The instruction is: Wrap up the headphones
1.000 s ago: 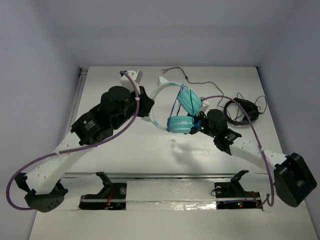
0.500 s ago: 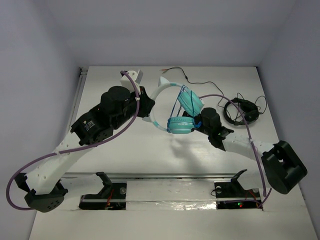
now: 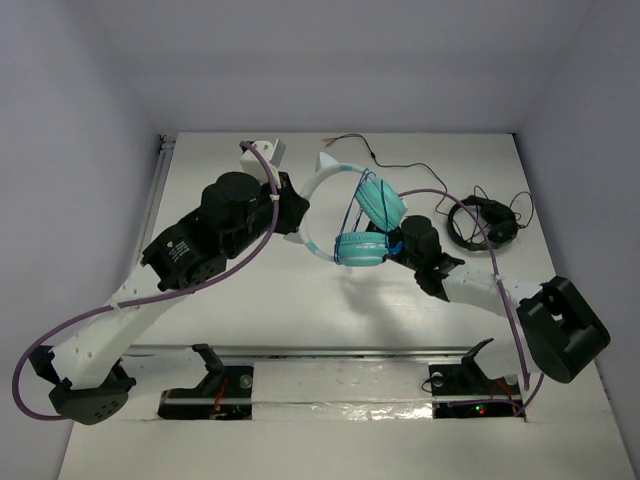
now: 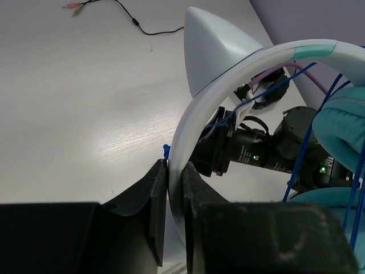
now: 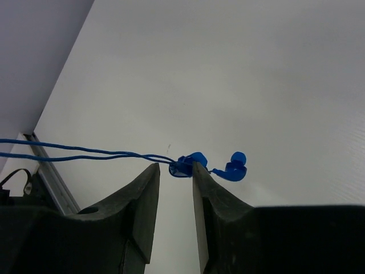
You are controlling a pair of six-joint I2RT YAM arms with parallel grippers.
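Note:
The teal headphones point(image 3: 382, 200) are held above the table, with the lower cup point(image 3: 360, 248) under the upper one and the thin blue cable point(image 3: 348, 215) looped across them. My left gripper point(image 3: 300, 215) is shut on the pale white headband point(image 4: 228, 74), with the pointed ear point(image 4: 211, 45) just above its fingers; it also shows in the left wrist view point(image 4: 175, 171). My right gripper point(image 3: 395, 243) sits right beside the lower cup. In the right wrist view it point(image 5: 175, 168) stands narrow, with the cable's blue end point(image 5: 182, 166) at its tips and two taut strands point(image 5: 85, 149) running left.
Black headphones point(image 3: 485, 220) with a black cable lie at the back right. A thin black lead point(image 3: 400, 165) with coloured plugs lies behind the teal pair. A small white camera point(image 3: 268, 150) sits on my left arm's wrist. A metal rail point(image 3: 330, 352) runs along the near edge.
My right arm's elbow has swung left and farther back, and its gripper has shifted slightly left toward the lower cup. The left arm and the headphones have hardly moved.

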